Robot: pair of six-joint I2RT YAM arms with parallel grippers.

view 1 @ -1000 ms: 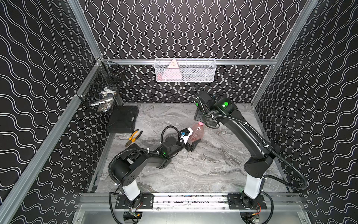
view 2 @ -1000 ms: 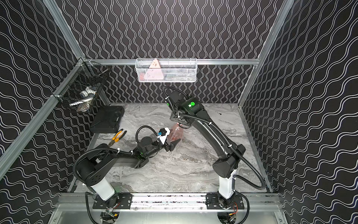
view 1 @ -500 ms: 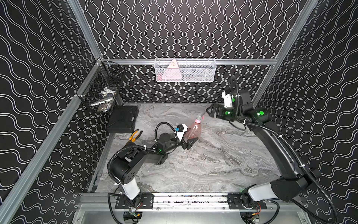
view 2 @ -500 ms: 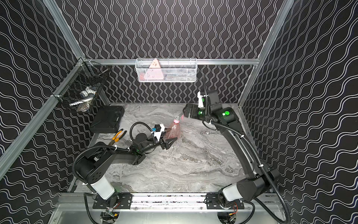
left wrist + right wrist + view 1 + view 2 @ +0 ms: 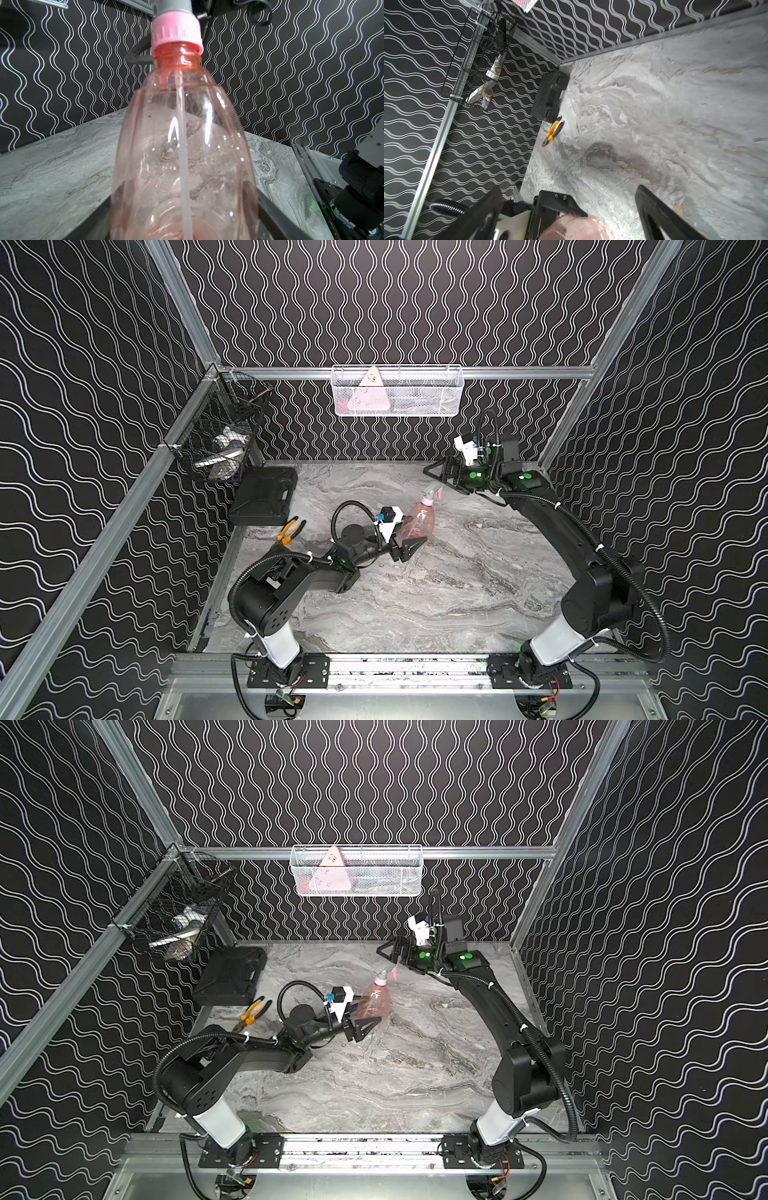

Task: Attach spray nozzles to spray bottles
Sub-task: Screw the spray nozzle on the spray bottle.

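The spray bottle (image 5: 419, 523) (image 5: 374, 1003) is near the middle of the marbled grey surface (image 5: 457, 593), a little left of centre. It tilts so that its narrow neck points up and toward the far right. The jaws of the left gripper (image 5: 413, 531) are clamped on the bottle's wide base, one on each side. In the left wrist view the dark jaws flank the lower body of the bottle (image 5: 182, 158). The base does not touch the surface. The spray nozzle (image 5: 430, 492) (image 5: 384, 974) sits on the neck. Its pink collar (image 5: 176, 33) covers the top of the threads, a few of which show beneath it. The clear dip tube (image 5: 184, 149) runs down inside the bottle. The right gripper (image 5: 435, 475) (image 5: 390, 955) hangs just beyond the nozzle on the far right side, above the surface. Its jaws are wide apart, hold nothing and do not touch the nozzle. On the far left of the surface lies a black case (image 5: 264, 495). Yellow-handled pliers (image 5: 291, 531) lie just on its near side. A black wire basket (image 5: 220, 435) hangs on the left rail. A white wire basket (image 5: 397, 391) on the far rail holds a pale pink triangular card (image 5: 370, 396).
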